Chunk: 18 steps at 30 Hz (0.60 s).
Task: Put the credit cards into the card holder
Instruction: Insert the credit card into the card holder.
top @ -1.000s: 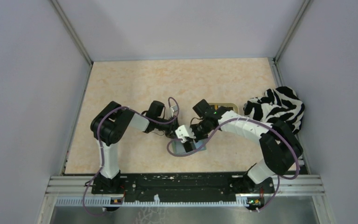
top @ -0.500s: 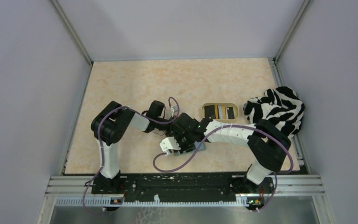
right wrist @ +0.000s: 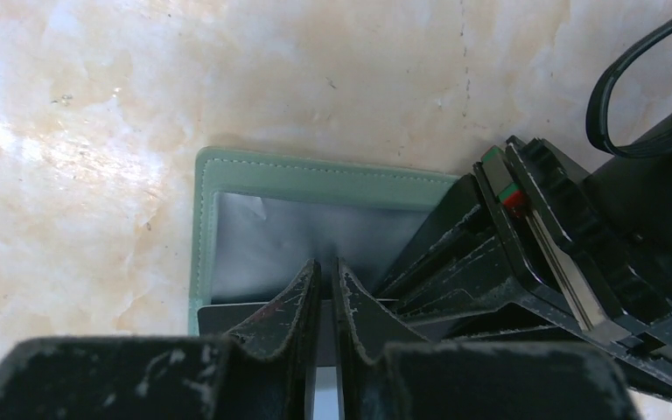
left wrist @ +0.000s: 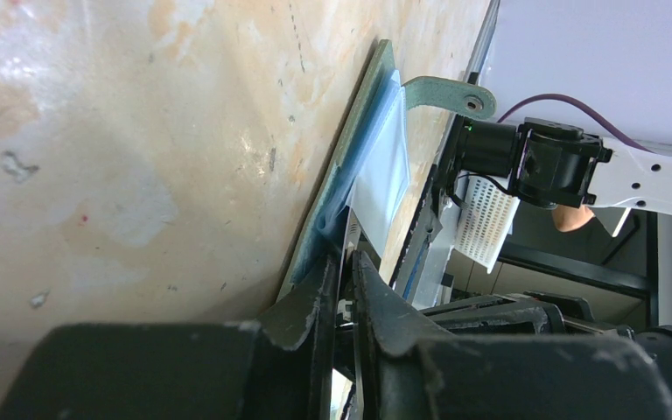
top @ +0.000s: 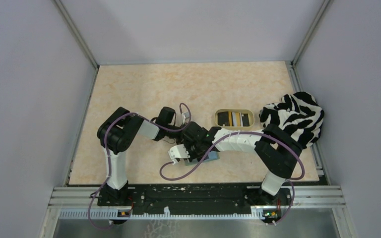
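The task looks to be in its early-to-middle part, with the first visible insertion under way but not finished. The card holder (right wrist: 315, 179) lies open on the surface (top: 178, 89) near the arms' bases, its dark pocket facing up. The left gripper (left wrist: 343, 280), jaws narrow, pinches the holder's far edge and appears to steady it. The right gripper (right wrist: 324, 289), jaws nearly together, seems to clamp a black card (right wrist: 227, 315) whose flat edge sits at the mouth of the pocket; by the wrist view it is not yet slid in. Whether any card already sits inside the pocket cannot be told. Further back, the tan tray (top: 233, 110) holds the other credit cards (top: 223, 118), black, yellow-gold and light ones by the overhead view, so those are left to fetch and insert once this one goes home.
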{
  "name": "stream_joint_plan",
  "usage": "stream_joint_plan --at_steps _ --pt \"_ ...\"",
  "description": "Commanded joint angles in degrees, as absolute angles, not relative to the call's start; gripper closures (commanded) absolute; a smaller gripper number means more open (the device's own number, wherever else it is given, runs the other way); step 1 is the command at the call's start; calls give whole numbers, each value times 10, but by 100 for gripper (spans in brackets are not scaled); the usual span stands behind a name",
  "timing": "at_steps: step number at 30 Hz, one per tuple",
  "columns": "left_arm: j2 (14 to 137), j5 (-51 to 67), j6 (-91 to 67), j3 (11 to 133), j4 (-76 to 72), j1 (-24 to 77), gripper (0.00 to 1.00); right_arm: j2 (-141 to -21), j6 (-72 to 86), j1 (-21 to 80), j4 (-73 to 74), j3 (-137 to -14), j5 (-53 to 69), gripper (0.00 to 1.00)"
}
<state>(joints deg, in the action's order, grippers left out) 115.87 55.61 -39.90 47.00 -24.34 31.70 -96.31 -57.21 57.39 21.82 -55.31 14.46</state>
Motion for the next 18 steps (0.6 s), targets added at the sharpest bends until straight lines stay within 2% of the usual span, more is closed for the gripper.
stream_joint_plan --at_steps 1,18 --pt "1178 538 -379 468 -229 319 82 -966 -574 581 206 -575 118 90" --pt "1173 538 -370 476 -213 319 75 -953 -576 568 214 -563 71 91"
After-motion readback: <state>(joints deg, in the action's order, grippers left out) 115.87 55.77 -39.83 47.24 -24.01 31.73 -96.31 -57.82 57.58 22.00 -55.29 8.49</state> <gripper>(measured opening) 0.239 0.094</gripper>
